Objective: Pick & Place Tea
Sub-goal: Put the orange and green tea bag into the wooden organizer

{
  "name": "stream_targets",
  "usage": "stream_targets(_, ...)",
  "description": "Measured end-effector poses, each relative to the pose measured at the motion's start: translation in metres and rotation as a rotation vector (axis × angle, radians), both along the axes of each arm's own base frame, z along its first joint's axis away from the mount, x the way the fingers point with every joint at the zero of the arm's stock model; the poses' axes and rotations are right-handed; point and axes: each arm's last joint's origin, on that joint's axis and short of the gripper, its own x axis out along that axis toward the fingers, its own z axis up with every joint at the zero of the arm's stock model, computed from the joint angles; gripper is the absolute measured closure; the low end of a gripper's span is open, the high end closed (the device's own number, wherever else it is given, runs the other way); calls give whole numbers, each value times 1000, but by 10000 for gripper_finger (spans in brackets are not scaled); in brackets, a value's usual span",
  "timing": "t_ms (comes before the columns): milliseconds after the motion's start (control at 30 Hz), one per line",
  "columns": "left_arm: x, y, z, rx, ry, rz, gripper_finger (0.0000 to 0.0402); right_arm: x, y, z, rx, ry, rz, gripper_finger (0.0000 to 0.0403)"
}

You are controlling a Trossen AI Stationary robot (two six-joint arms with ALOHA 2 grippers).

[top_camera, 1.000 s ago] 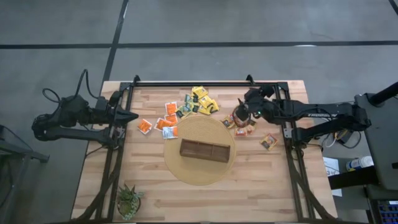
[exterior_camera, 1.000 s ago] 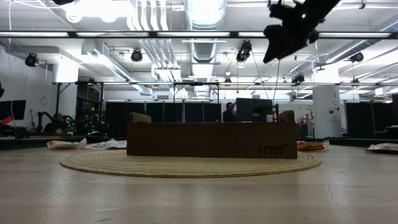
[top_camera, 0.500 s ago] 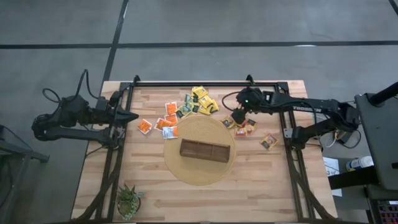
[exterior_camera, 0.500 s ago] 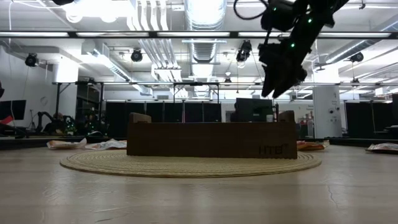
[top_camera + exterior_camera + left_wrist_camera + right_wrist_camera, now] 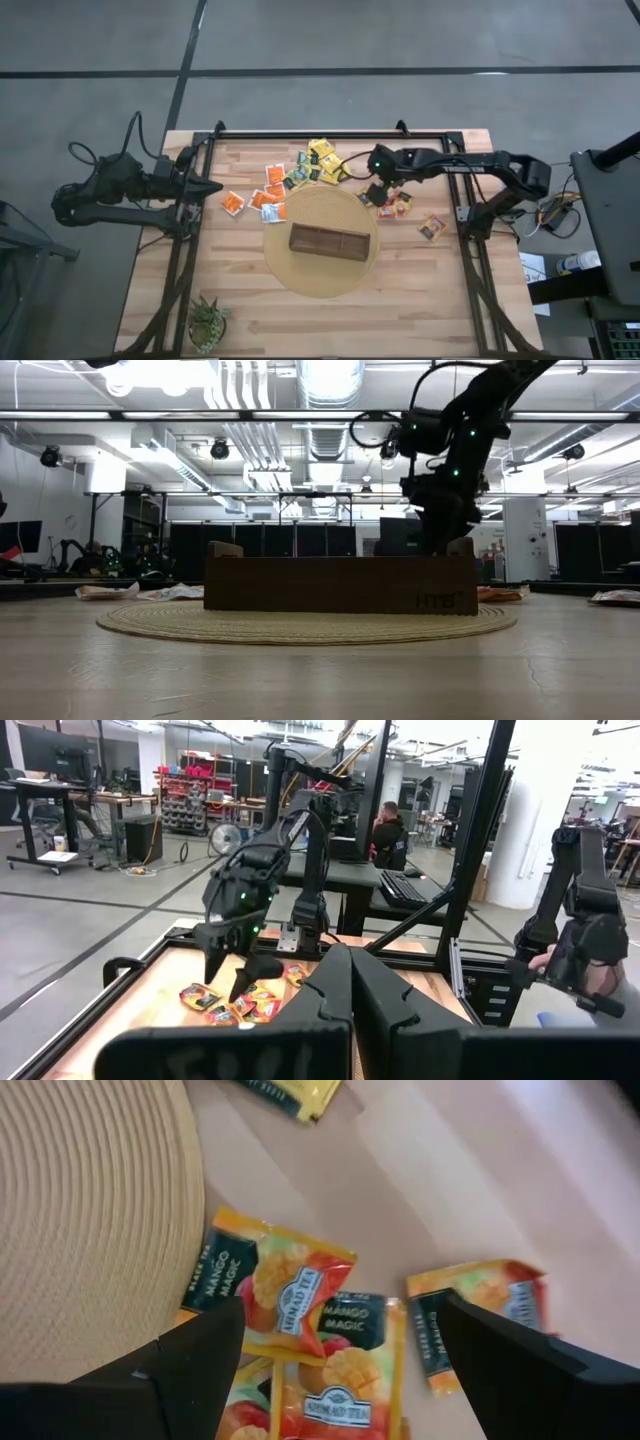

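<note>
The tea lies in three loose groups on the wooden table: orange sachets (image 5: pixel 262 198), yellow ones (image 5: pixel 322 163), and dark green and orange mango sachets (image 5: pixel 392 206) just right of the round woven mat (image 5: pixel 300 275). My right gripper (image 5: pixel 378 193) hangs open over the mango sachets (image 5: pixel 275 1285), pointing steeply down, a finger on either side of them and touching none. In the low view its fingertips are hidden behind the brown box (image 5: pixel 340 585). My left gripper (image 5: pixel 215 186) waits shut and level at the table's left edge.
The long brown box (image 5: pixel 330 242) lies on the middle of the mat. One more sachet (image 5: pixel 432 227) lies alone toward the right edge. A small potted plant (image 5: pixel 208 322) stands at the near left corner. Black frame rails (image 5: pixel 465 250) run along the table's sides.
My right gripper has come down from high over the table and toward the table's left. It has tipped from a slant to steeply downward and now hangs low over the mango sachets, still open. The sachets have not moved.
</note>
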Motion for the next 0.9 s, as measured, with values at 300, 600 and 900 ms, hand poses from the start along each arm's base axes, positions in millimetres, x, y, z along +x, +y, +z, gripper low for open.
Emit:
stream_targets(300, 0, 0, 0, 0, 0, 0, 402, 7, -2, -28, 53, 87, -30, 76)
stream_targets(600, 0, 0, 0, 0, 1, 0, 402, 13, -4, -47, 70, 119, -40, 76)
stream_targets(900, 0, 0, 0, 0, 2, 0, 402, 16, 2, -45, 51, 106, -16, 76)
